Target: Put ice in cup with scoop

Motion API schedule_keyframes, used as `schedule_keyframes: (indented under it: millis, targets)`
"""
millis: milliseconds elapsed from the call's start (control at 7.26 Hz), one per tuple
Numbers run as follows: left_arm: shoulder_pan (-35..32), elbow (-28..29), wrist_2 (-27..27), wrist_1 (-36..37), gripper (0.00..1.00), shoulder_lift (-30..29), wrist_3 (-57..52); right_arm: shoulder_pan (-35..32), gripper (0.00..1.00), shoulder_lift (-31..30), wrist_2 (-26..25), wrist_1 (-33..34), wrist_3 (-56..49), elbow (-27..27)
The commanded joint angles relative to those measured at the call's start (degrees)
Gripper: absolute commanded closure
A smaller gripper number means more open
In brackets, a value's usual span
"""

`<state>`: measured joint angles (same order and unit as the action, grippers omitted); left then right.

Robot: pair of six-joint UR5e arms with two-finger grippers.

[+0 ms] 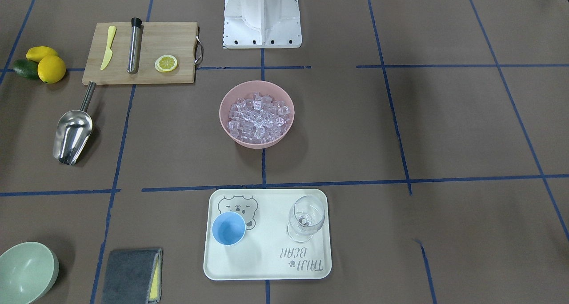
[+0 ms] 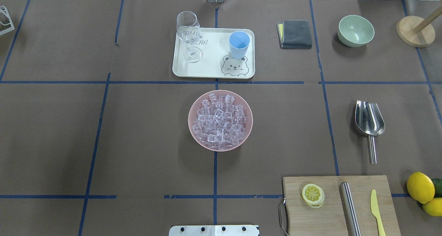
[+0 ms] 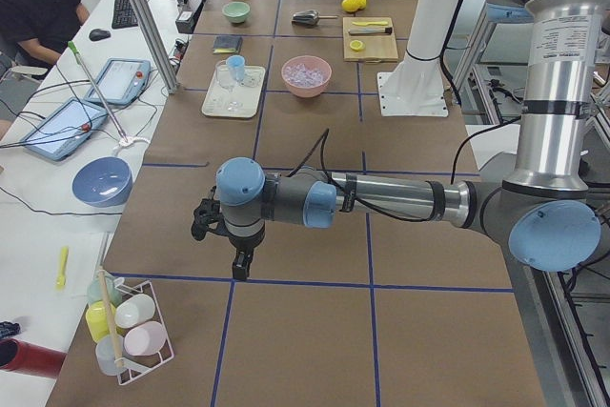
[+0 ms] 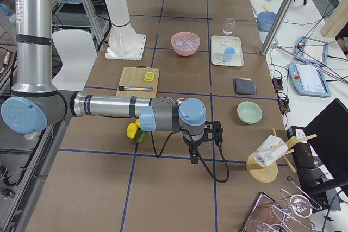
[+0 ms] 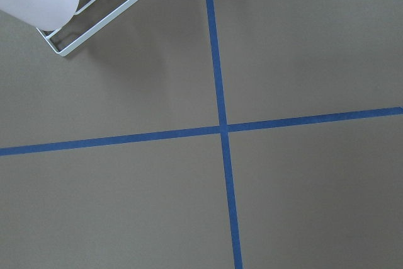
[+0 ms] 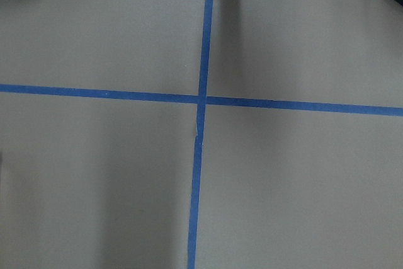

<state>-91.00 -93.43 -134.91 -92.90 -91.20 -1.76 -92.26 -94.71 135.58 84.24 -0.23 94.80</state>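
The ice [image 2: 220, 120] is a heap of small clear cubes in a pink bowl [image 2: 193, 108] at the table's middle. The light-blue cup [image 2: 239, 44] stands upright on a white tray [image 2: 207, 68] beyond the bowl, beside a wine glass [image 2: 189, 32]. The steel scoop [image 2: 369, 120] lies flat on the table to the right, handle toward the robot. My left gripper [image 3: 241, 269] hangs over bare table far left of these; my right gripper [image 4: 194, 158] hangs far right. Both show only in the side views, so I cannot tell whether they are open or shut.
A wooden cutting board [image 2: 331, 212] near the scoop carries a lemon slice, a steel cylinder and a yellow knife. Lemons [image 2: 419, 187], a green bowl [image 2: 355, 30], a grey cloth [image 2: 294, 34] and a wooden stand [image 2: 415, 30] lie to the right. A cup rack [image 3: 129, 331] stands far left.
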Motion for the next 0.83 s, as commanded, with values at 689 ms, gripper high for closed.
schedule_keyframes:
  millis: [689]
  targets:
    - [3.8,-3.8,-0.8,-32.3,0.0,-1.3,1.9,0.2,0.0,0.5,1.5,-0.4,0.4,0.6]
